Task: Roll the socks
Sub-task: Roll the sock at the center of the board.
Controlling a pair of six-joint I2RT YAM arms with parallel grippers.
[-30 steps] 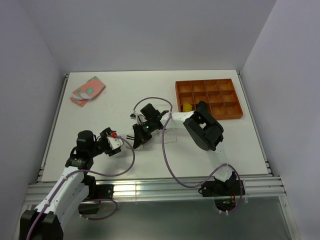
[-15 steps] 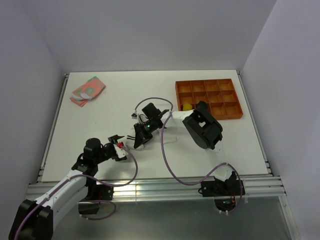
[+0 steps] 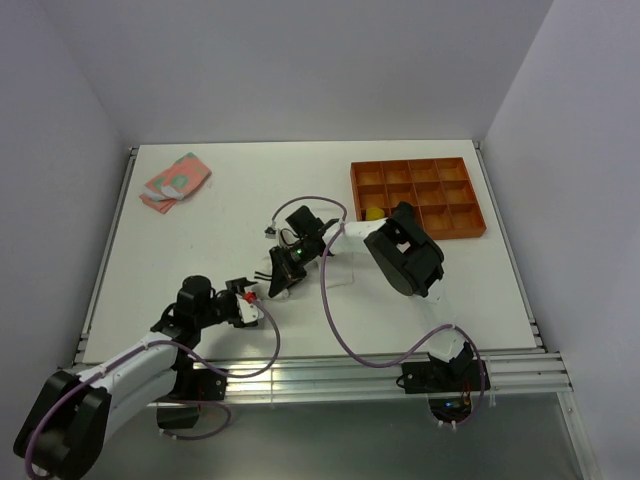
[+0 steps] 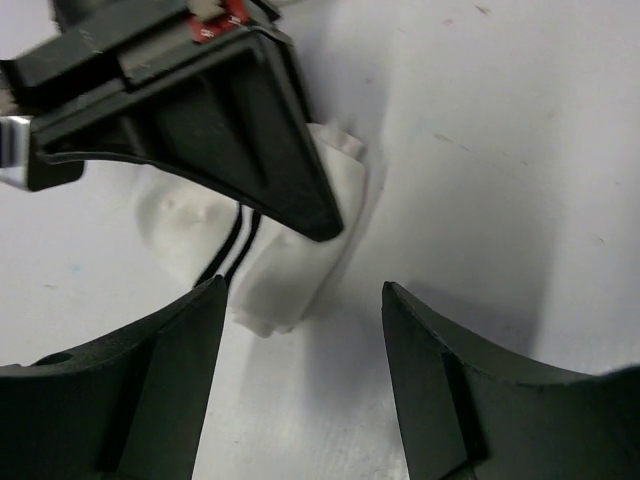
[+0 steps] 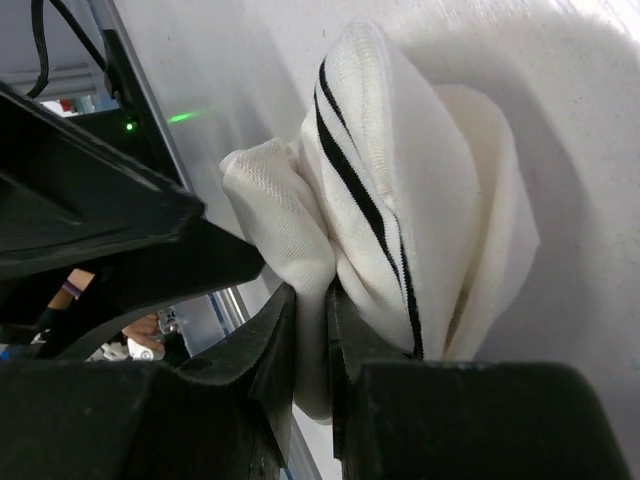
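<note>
Our right hand clamps the bunched striped sock near the middle of the desk. Our left hand gapes empty at its 8 o'clock. We should bring it in low, grip the sock's free side and tuck it tight.

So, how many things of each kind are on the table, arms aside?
White fabric sock bundle with black stripes: 1
Pink and green fabric bundle: 1
Orange compartment tray: 1
Small yellow object in the tray: 1
Total: 4
</note>
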